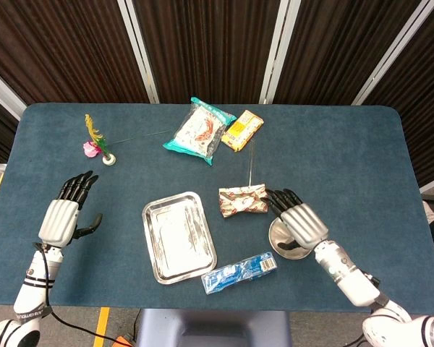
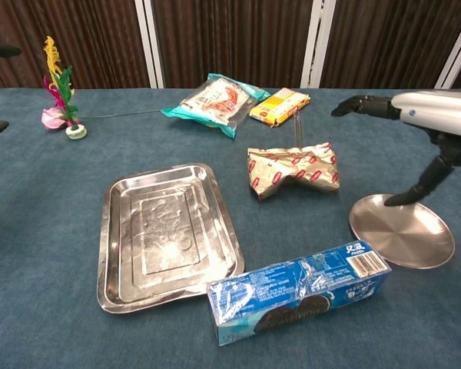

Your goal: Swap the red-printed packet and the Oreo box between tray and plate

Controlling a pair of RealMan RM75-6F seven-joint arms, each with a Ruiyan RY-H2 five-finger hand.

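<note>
Beside the tray (image 2: 119, 292), Oreo box (image 2: 300, 292) lies apart from right hand (image 1: 298, 220).

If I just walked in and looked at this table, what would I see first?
Probably the bright blue Oreo box, lying on the table at the near edge between the shiny empty tray and the round silver plate. Next comes the robot's right hand, open and hovering over the plate, beside the red-printed packet. At the far left stands a colourful feather toy.
</note>
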